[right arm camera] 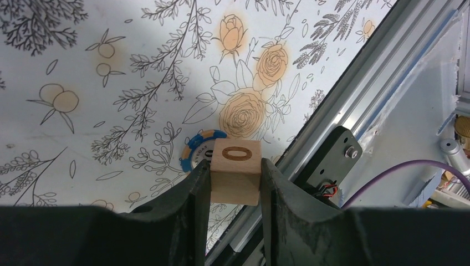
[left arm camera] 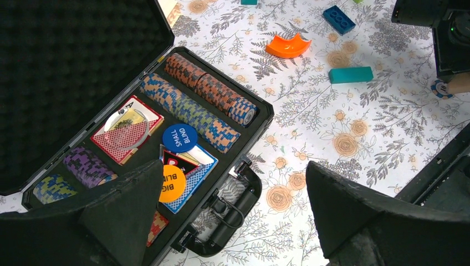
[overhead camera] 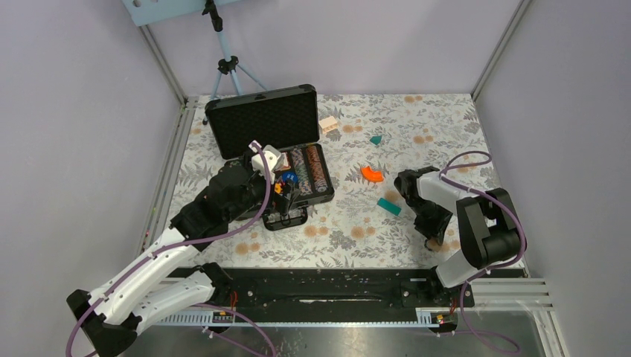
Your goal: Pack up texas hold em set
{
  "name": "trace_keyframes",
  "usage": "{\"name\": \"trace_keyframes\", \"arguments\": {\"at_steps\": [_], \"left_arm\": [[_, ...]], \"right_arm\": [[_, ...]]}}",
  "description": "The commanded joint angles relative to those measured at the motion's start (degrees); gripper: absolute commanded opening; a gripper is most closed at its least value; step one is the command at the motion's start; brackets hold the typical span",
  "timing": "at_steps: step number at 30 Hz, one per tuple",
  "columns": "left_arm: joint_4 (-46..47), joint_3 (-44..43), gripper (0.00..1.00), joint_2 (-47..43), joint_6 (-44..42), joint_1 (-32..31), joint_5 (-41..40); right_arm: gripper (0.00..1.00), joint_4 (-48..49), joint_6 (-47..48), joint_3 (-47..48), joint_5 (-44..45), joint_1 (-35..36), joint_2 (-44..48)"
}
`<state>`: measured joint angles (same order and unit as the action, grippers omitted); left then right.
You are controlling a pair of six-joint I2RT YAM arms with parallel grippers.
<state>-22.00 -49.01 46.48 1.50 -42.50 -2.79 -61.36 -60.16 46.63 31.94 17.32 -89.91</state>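
**Packing mostly done: case open, one chip loose**

Nothing is held by the left gripper (left arm camera: 234, 172); its jaws are spread wide above the near edge of the briefcase (left arm camera: 266, 113), with the handle (left arm camera: 249, 185) seen directly beneath and between them. Just beyond its fingers, the tray is seen largely filled. Two card decks (left arm camera: 127, 130) are laid face up in their slots, blind discs (left arm camera: 179, 137) are rested on and beside them, and rows of striped chips (left arm camera: 205, 100) are seated in the channels farther out. The foam-lined lid (overhead camera: 262, 119) is stood upright at the far side of the case, so closing and latching are judged to remain.

A wooden cube (right arm camera: 236, 158) marked with an oval is clamped between the jaws of the right gripper (right arm camera: 235, 183), low over the table. A blue-striped poker chip (right arm camera: 195, 152) is lain flat on the table just behind the cube. That chip is judged to belong in the case, well apart from this hand; the cube is not taken for part of the set.

A floral cloth (overhead camera: 357, 230) is spread over the table. An aluminium rail (right arm camera: 360, 94) is run along the edge beside the right gripper. Between the two hands an orange curved block (left arm camera: 286, 46), a teal block (left arm camera: 350, 74) and a blue brick (left arm camera: 338, 19) are scattered. The space is enclosed by lilac walls (overhead camera: 372, 44), and a tripod (overhead camera: 225, 67) is placed behind the case.
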Motion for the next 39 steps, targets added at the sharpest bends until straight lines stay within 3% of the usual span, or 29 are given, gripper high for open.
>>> {"name": "trace_keyframes", "arguments": {"at_steps": [1, 23, 31, 34, 37, 39], "left_arm": [[2.7, 0.75, 0.99, -0.56, -0.62, 0.09, -1.52], [2.58, 1.03, 0.99, -0.07, -0.97, 0.11, -2.13], [2.67, 1.11, 0.99, -0.33, -0.97, 0.14, -2.22], [2.71, 1.07, 0.99, -0.29, -0.97, 0.13, -2.38], [2.59, 1.04, 0.99, -0.29, -0.97, 0.12, -2.93], [2.61, 1.04, 0.99, -0.25, -0.97, 0.14, -3.0]], "right_arm": [[0.0, 1.06, -0.44, 1.02, -0.17, 1.87, 0.7], [0.0, 2.43, 1.06, 5.1, -0.16, 8.51, -0.4], [0.0, -2.32, -1.56, 6.15, 7.94, 8.61, 4.37], [0.0, 6.08, 5.11, 4.95, 2.01, 8.9, 7.63], [0.0, 21.46, 14.3, 0.48, -11.95, 9.43, 12.43], [0.0, 29.0, 15.29, -3.17, -19.0, 9.98, 14.42]]}}
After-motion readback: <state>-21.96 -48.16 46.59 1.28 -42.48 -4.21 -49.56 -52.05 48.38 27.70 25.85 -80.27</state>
